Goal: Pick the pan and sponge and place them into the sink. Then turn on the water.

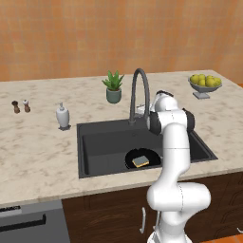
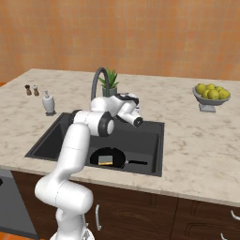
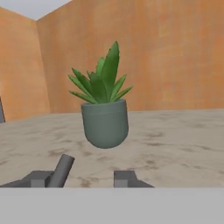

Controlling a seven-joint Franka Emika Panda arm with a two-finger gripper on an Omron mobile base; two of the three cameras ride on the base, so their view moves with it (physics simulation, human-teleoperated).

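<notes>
The black pan (image 1: 151, 155) lies on the floor of the dark sink (image 1: 99, 142), near its front. The yellow sponge (image 1: 140, 161) rests inside the pan. Both also show from the right as pan (image 2: 118, 156) and sponge (image 2: 106, 162). My hand is behind the basin at the foot of the arched faucet (image 1: 139, 90). In the hand view my gripper (image 3: 83, 179) is open. A grey faucet lever (image 3: 62, 168) stands between the fingertips, close to the left one and apart from the right. No water is in view.
A potted plant (image 3: 105, 122) stands on the counter just beyond the gripper. A soap dispenser (image 1: 62, 116) stands left of the sink, with two small shakers (image 1: 21, 106) further left. A fruit bowl (image 1: 205, 84) sits at the far right.
</notes>
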